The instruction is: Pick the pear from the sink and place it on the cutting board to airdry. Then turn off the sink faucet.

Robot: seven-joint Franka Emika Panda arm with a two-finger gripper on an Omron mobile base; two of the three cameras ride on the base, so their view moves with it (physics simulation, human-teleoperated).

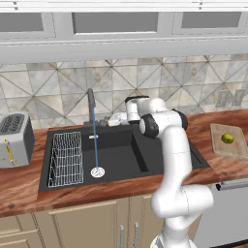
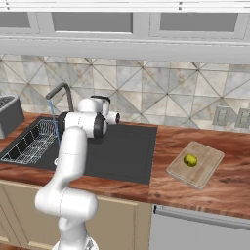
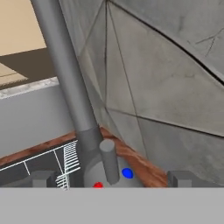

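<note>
The pear (image 1: 227,138) (image 2: 190,159) lies on the cutting board (image 1: 232,145) (image 2: 205,171), on the counter right of the sink (image 1: 121,155) (image 2: 127,146). The sink faucet (image 1: 90,104) (image 2: 61,93) (image 3: 65,74) stands behind the basin, and a thin blue stream of water (image 1: 95,145) runs from it onto the drain (image 1: 98,171). My gripper (image 1: 107,121) (image 3: 111,179) is open at the faucet's base. In the hand view the small grey lever handle (image 3: 109,159) stands between the two fingertips (image 3: 41,178), just beyond them.
A white wire rack (image 1: 65,160) (image 2: 31,144) sits in the left part of the sink. A silver toaster (image 1: 14,138) stands on the counter at the far left. The tiled wall (image 3: 175,87) rises close behind the faucet.
</note>
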